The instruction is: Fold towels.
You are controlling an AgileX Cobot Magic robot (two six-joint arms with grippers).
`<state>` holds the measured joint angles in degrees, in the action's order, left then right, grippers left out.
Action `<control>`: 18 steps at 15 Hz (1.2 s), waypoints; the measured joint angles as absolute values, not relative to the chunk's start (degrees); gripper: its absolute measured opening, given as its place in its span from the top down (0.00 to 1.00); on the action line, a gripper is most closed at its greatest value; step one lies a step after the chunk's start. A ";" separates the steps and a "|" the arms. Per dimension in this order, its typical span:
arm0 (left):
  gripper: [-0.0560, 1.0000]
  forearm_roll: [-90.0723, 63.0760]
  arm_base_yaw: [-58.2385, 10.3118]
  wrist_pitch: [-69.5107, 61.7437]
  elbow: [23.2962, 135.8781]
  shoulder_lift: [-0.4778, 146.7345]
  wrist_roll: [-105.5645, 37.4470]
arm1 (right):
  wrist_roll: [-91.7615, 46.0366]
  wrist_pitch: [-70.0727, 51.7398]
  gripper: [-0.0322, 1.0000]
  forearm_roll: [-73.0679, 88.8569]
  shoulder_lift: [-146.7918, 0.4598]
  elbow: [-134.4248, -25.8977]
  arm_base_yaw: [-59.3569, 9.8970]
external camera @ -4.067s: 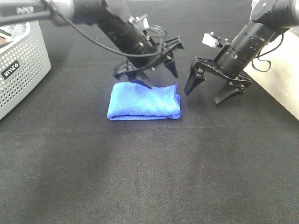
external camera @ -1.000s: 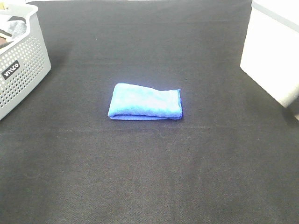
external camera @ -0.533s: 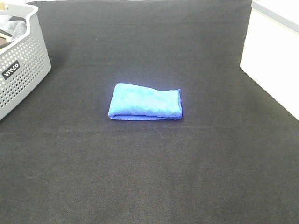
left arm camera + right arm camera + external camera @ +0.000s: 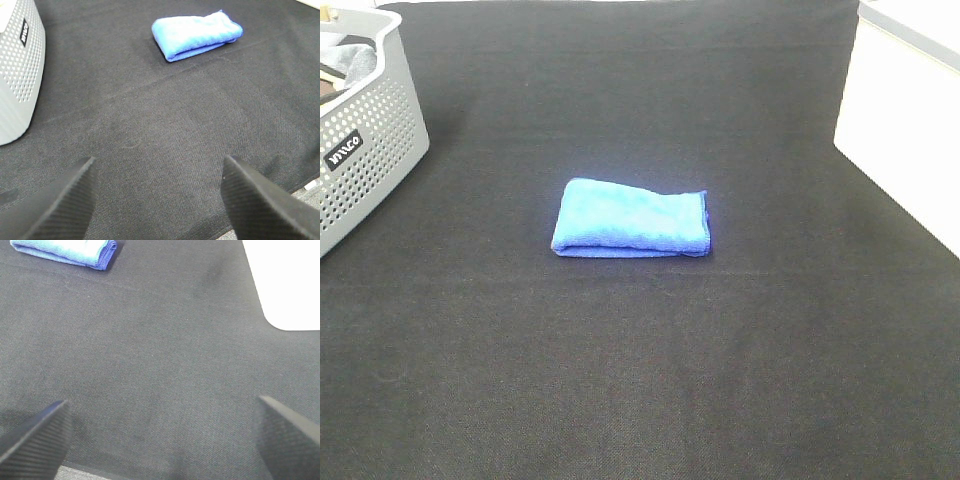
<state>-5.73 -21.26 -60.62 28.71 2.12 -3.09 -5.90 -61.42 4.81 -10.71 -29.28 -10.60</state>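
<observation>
The towel [image 4: 631,218] is bright royal blue with a darker blue hem. The tablecloth [image 4: 640,380] is black weave. At far left, the basket [image 4: 368,150] is pale grey, dotted with perforations.

Even, diffuse overhead light fills the exterior high view, where the black table cloth [image 4: 640,350] shows faint paler patches of sheen, the white surface [image 4: 910,110] at the right edge is blown out to featureless white, and the folded blue towel [image 4: 630,218] casts only a thin soft shadow along its near and right edges. In both wrist views the dark fingertips [image 4: 55,205] [image 4: 35,437] at the frame edge are soft and out of focus, while the cloth weave beyond them reads fairly sharp. The towel's top looks slightly washed out in the left wrist view, and the grey perforated basket [image 4: 365,150] is evenly lit without harsh glare.
</observation>
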 joint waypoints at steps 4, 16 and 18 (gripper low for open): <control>0.31 -6.30 -21.26 -60.56 28.71 2.12 -5.50 | -5.90 -61.36 0.08 4.70 -10.71 -29.28 -10.60; 0.31 -6.59 -9.17 -60.50 28.71 1.60 -5.73 | -5.90 -61.36 0.08 4.93 -10.71 -29.28 -6.02; 0.31 -6.59 -4.64 -60.50 28.71 -0.17 -5.73 | -5.90 -61.31 0.08 4.93 -10.54 -29.28 -2.35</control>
<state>-6.59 -4.64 -60.50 28.71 -0.17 -5.73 -5.90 -61.31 4.93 -10.54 -29.28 -2.35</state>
